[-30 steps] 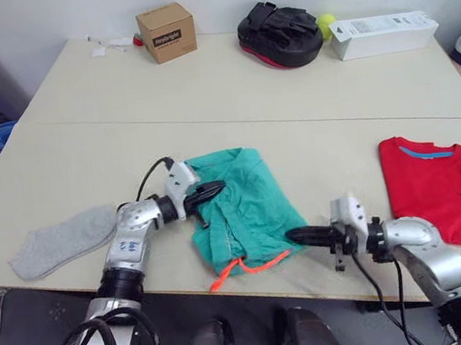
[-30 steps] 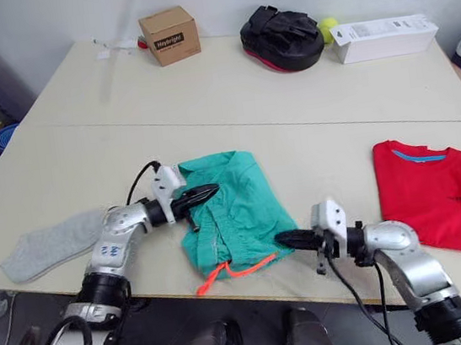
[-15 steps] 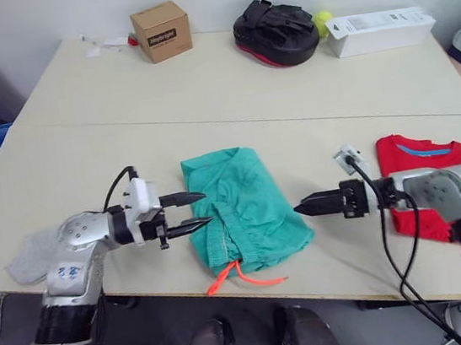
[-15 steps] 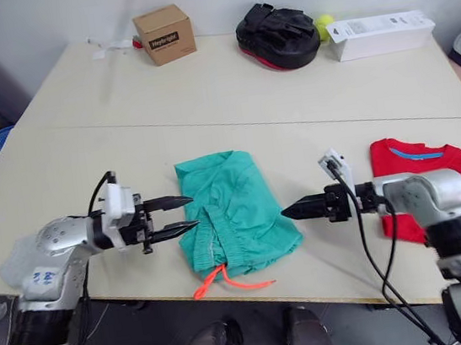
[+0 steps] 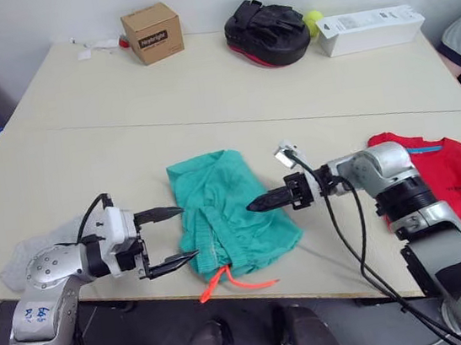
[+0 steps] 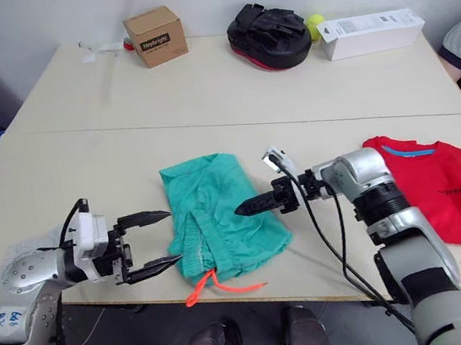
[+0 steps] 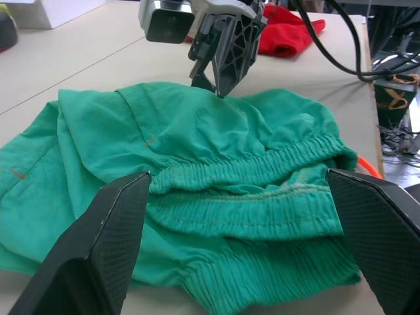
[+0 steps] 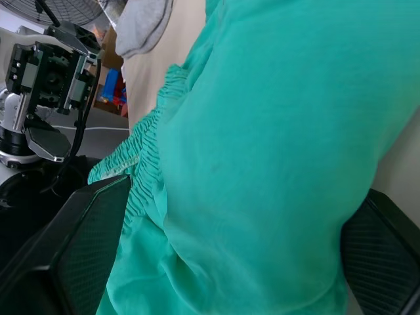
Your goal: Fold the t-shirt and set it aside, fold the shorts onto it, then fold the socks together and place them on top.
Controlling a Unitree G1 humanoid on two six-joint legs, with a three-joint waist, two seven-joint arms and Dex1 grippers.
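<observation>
Shorts of teal-green cloth lie bunched near the front edge of the bench, the orange drawstring trailing toward that edge, the red t-shirt flat well off to the right and the grey socks at the left. Soft, light and limp, they will sag and slide, so the gathered waistband looks the firmest hold. Left gripper has its jaws spread just beside that end; right gripper hovers over the middle, jaws wide open.
</observation>
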